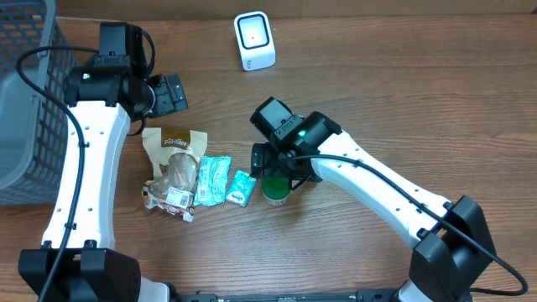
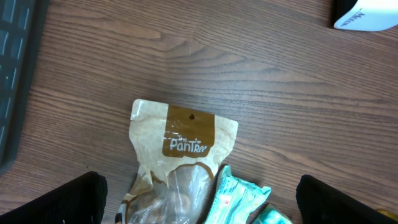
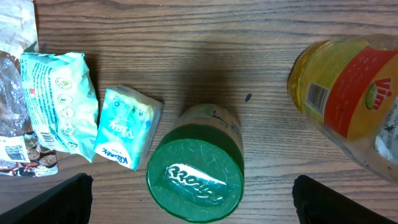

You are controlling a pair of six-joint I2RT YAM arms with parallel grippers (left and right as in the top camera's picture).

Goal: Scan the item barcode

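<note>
The white barcode scanner (image 1: 253,40) stands at the back of the table, and its edge shows at the corner of the left wrist view (image 2: 367,15). A green-lidded can (image 1: 274,190) stands upright directly under my right gripper (image 3: 196,205), which is open, its fingers to either side and above the lid (image 3: 196,171). A yellow Vim bottle (image 3: 348,87) lies right of the can; in the overhead view the arm hides it. My left gripper (image 2: 202,208) hangs open above a brown Pantree bag (image 2: 183,155), holding nothing.
A teal wipes pack (image 1: 213,179) and a small Kleenex pack (image 1: 242,188) lie between the bag (image 1: 174,164) and the can. A grey plastic basket (image 1: 21,101) fills the left edge. Bare wood lies around the scanner and at the right.
</note>
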